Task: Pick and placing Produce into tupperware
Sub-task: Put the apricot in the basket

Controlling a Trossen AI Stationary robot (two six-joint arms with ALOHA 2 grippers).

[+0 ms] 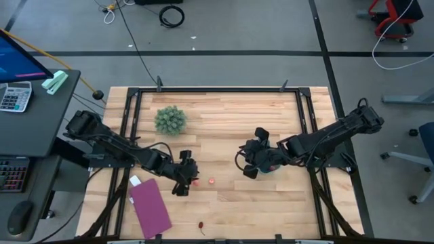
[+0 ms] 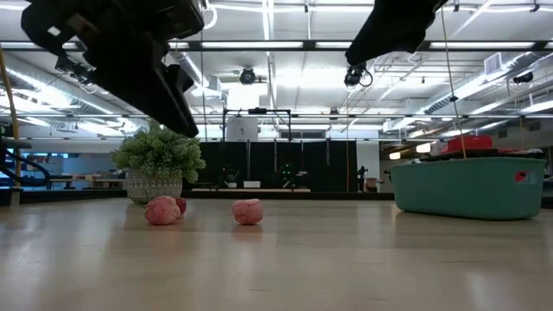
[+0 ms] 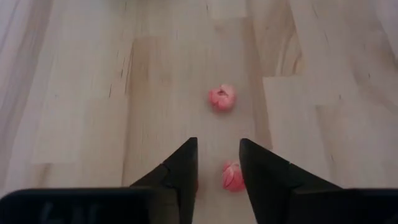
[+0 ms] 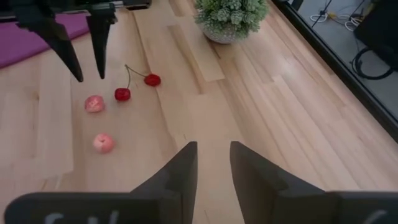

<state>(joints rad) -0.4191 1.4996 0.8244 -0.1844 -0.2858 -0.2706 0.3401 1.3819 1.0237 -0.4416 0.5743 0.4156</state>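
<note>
Produce, small pink and red toy pieces (image 3: pixel 222 98), mostly sits loose on the wooden table (image 1: pixel 230 115), with the left gripper (image 1: pixel 184 177) slightly apart above one and the right gripper (image 1: pixel 252 160) empty, narrowly parted, by the teal-green plastic tupperware tub (image 2: pixel 471 186).

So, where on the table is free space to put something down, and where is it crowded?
Free patches: the wood between the leafy plant and the right gripper, and the front right part of the table. Crowded: around the left gripper, where pink produce pieces lie, with the purple sheet beside it. The teal tub fills the spot under the right arm.
</note>
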